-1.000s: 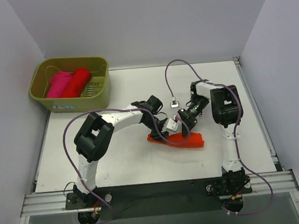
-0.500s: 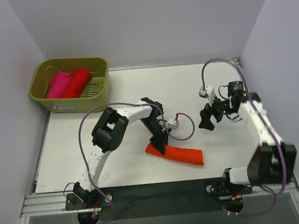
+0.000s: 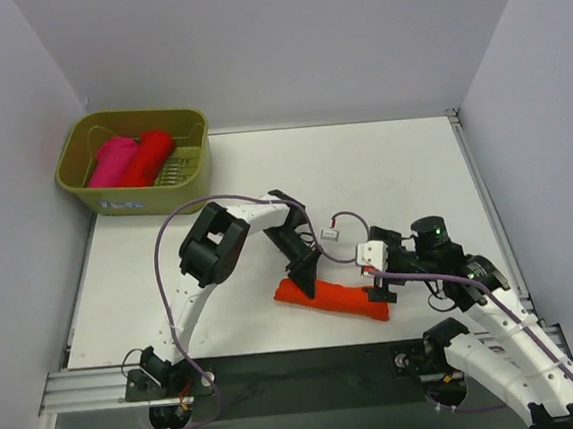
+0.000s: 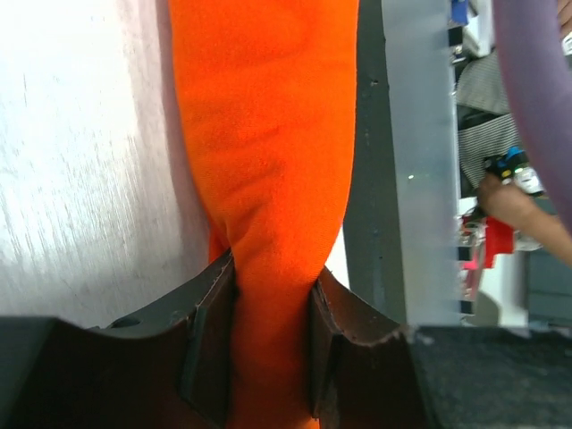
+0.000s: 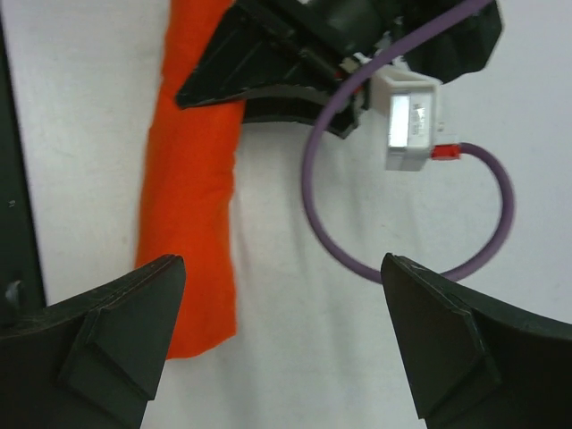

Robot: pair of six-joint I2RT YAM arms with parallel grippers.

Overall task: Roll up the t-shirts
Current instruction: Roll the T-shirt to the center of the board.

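Note:
An orange-red t-shirt (image 3: 334, 301) lies rolled into a long roll near the table's front edge. My left gripper (image 3: 303, 281) is shut on the roll's left end; in the left wrist view the cloth (image 4: 268, 134) is pinched between both pads of that gripper (image 4: 268, 331). My right gripper (image 3: 379, 285) hovers open just at the roll's right end, holding nothing. In the right wrist view the roll (image 5: 188, 206) lies by the left finger of the right gripper (image 5: 279, 268). Two more rolled t-shirts, magenta pink (image 3: 111, 162) and deeper red (image 3: 150, 157), lie in the basket.
The olive-green basket (image 3: 135, 199) stands at the table's back left corner. A purple cable loop with a white connector (image 5: 413, 121) hangs from the left arm between the two grippers. Walls close in the table on three sides.
The right arm has risen and turned beside the roll's right end, jaws open. The left gripper keeps its hold on the roll's left end.

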